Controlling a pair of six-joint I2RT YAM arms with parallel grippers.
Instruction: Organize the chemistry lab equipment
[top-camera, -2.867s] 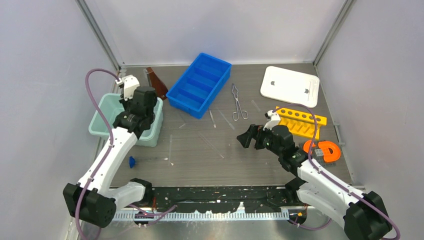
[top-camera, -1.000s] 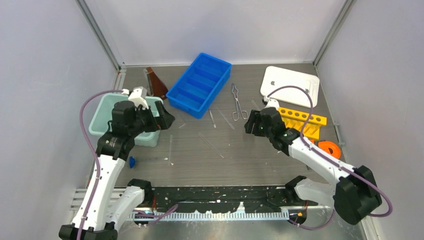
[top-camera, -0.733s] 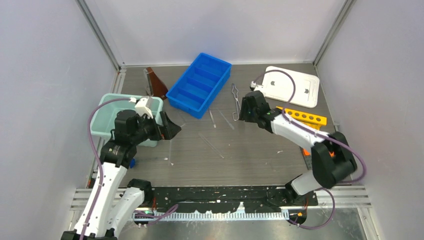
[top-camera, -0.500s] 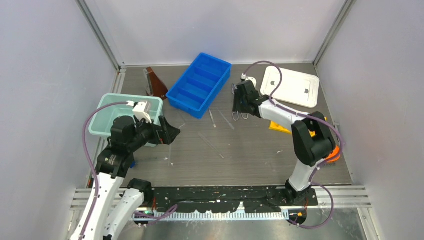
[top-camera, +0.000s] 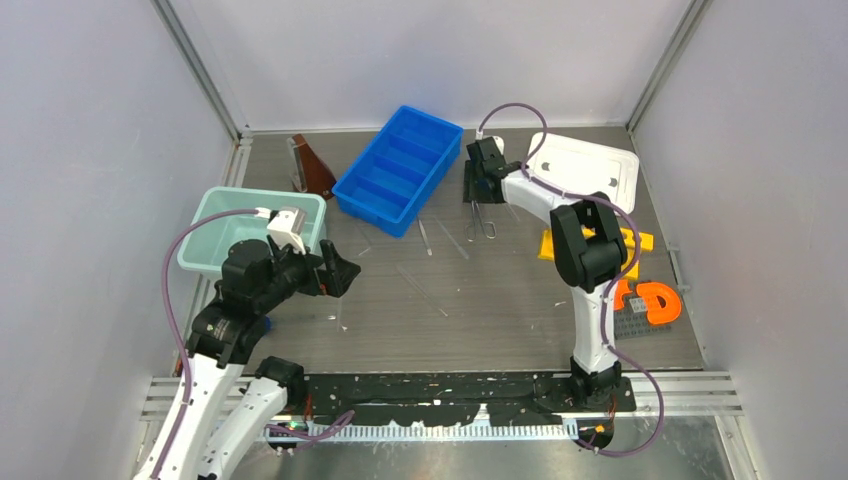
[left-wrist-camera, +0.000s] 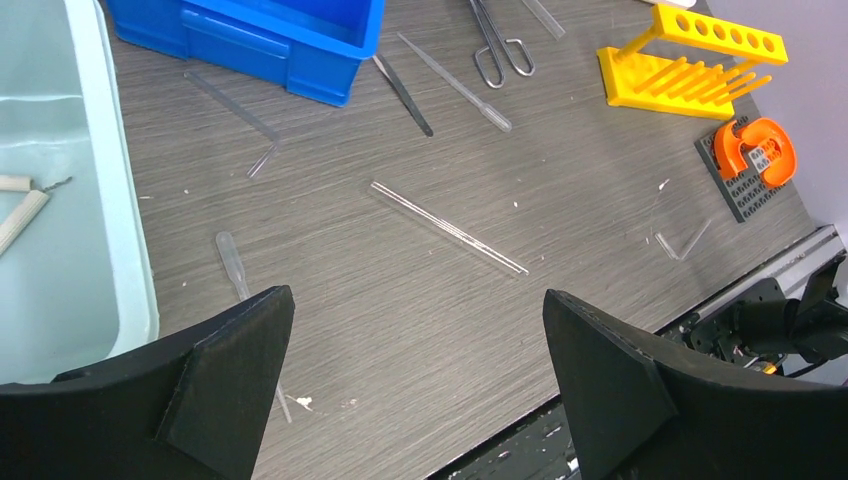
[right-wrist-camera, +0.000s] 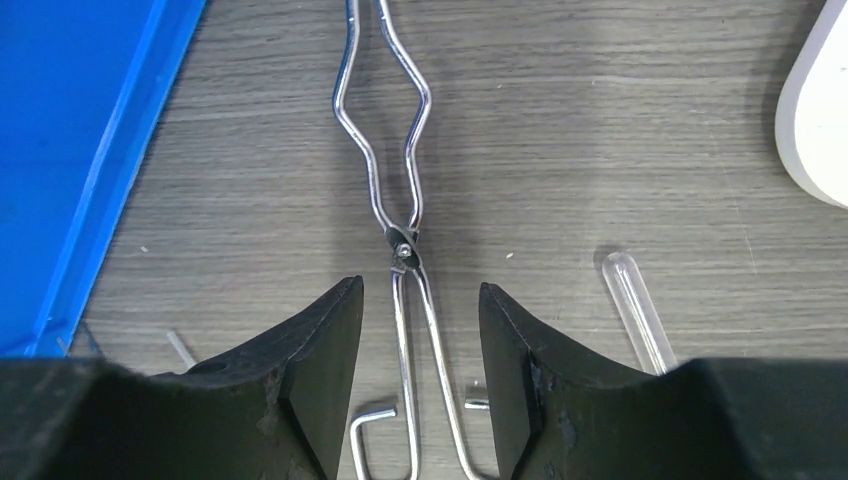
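— Two arms have moved in the last few seconds. The right gripper (right-wrist-camera: 418, 300) has left the yellow rack (left-wrist-camera: 690, 70) and reached far out to the tongs (right-wrist-camera: 400, 240), which lie flat on the table (top-camera: 480, 300) between the blue tray (top-camera: 400, 165) and the white lid (top-camera: 590, 170).

— Holding them?

— Not yet. Its fingers (right-wrist-camera: 320, 340) stand half apart, one on each side of the handles just below the pivot, with a gap on both sides.

— And the left?

— The left gripper (left-wrist-camera: 415, 335) has come away from the teal tub (top-camera: 220, 235). It hangs over the table empty, fingers spread wide, with a glass rod (left-wrist-camera: 447, 228) below.

— Meaning?

— I judge the tongs get picked up next. Closing there should pinch both handles together.
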